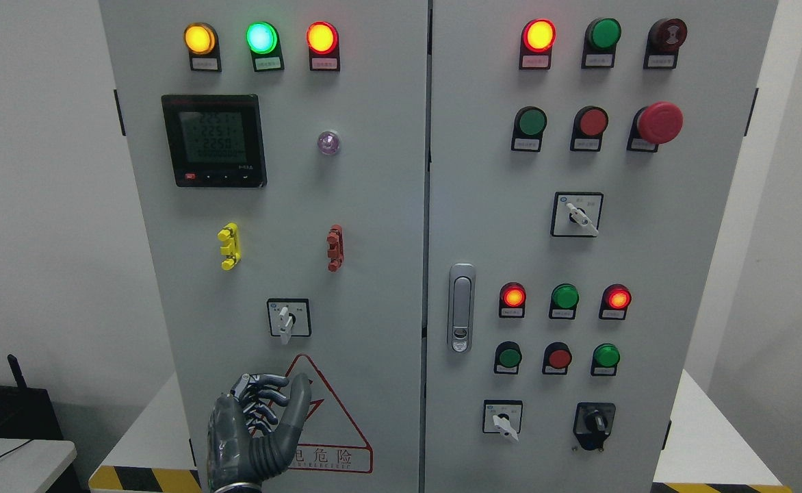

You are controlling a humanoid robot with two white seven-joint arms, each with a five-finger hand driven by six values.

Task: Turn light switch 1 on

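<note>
1. Pale grey painted metal cabinet [373,205], smooth and matte, split by a vertical seam into two doors.
2. On the left door: round glossy yellow lamp [200,38], green lamp [262,37] and red lamp [321,37], all lit; square black digital meter [214,140].
3. Lower on the left door: square-plated white rotary switch [288,318], lever pointing down.
4. Dark grey metallic left hand [257,424] just below that switch, raised over the red warning triangle [329,424], fingers curled loosely, holding nothing.
</note>
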